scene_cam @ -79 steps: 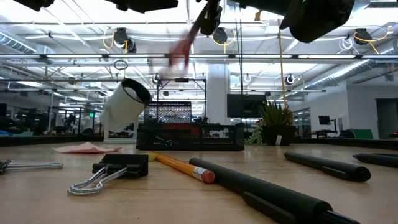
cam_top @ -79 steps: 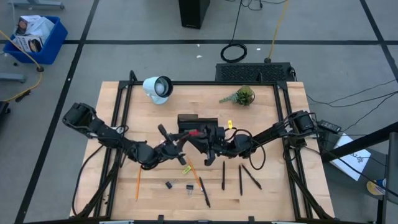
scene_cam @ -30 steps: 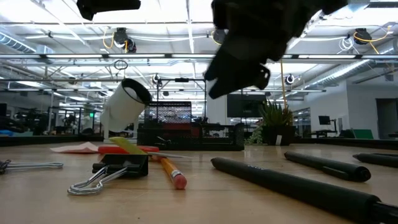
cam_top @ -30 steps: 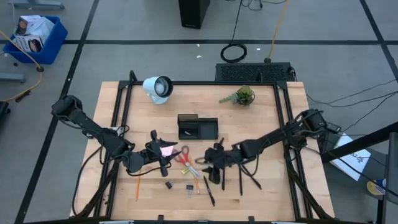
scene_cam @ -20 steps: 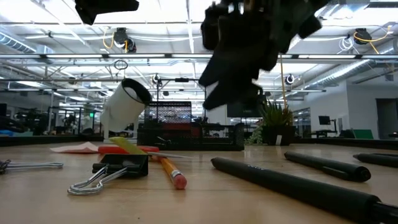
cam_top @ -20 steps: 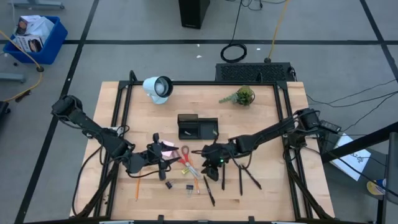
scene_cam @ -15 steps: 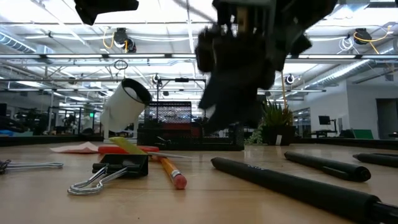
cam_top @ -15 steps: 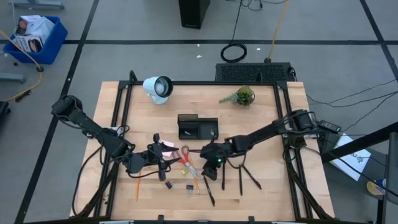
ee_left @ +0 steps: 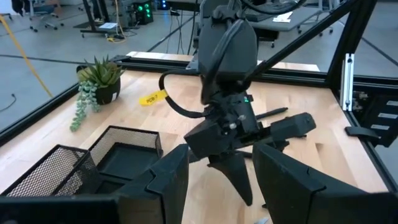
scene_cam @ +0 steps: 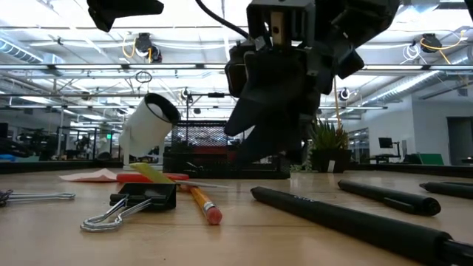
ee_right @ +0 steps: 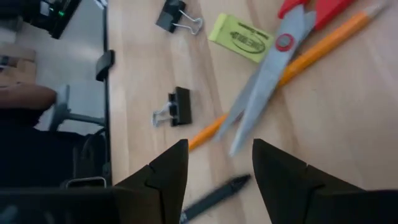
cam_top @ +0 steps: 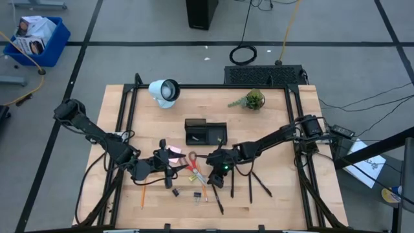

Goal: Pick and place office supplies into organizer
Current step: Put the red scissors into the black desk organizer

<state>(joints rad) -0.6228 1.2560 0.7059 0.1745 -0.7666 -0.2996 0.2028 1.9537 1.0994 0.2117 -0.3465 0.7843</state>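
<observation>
My right gripper (cam_top: pixel 217 175) (ee_right: pixel 217 155) hangs open just above the table, fingers slanting down over the blades of the red-handled scissors (cam_top: pixel 193 163) (ee_right: pixel 267 93). The scissors lie flat across an orange pencil (ee_right: pixel 298 59). A yellow piece (ee_right: pixel 241 38) and two black clips (ee_right: pixel 176 107) (ee_right: pixel 174 15) lie beside them. My left gripper (cam_top: pixel 169 162) (ee_left: pixel 221 152) is open and raised, with nothing between its fingers, above the pink sticky-note pad (cam_top: pixel 173 153). The black organizer (cam_top: pixel 206 133) (ee_left: pixel 118 152) stands farther back at mid-table.
Black pens (cam_top: pixel 232 182) (cam_top: pixel 250 186) (cam_top: pixel 215 200) lie toward the near edge, right of the scissors. Another orange pencil (cam_top: pixel 143 193) lies near left. A white lamp (cam_top: pixel 164 92) and a green plant (cam_top: pixel 252 99) stand at the back. Black frame rails run along the table's sides.
My right gripper has gone down and toward the table's near edge, rolling at the wrist, and now hangs low over the scissors. The scissors, up in the air before, now lie on the table.
</observation>
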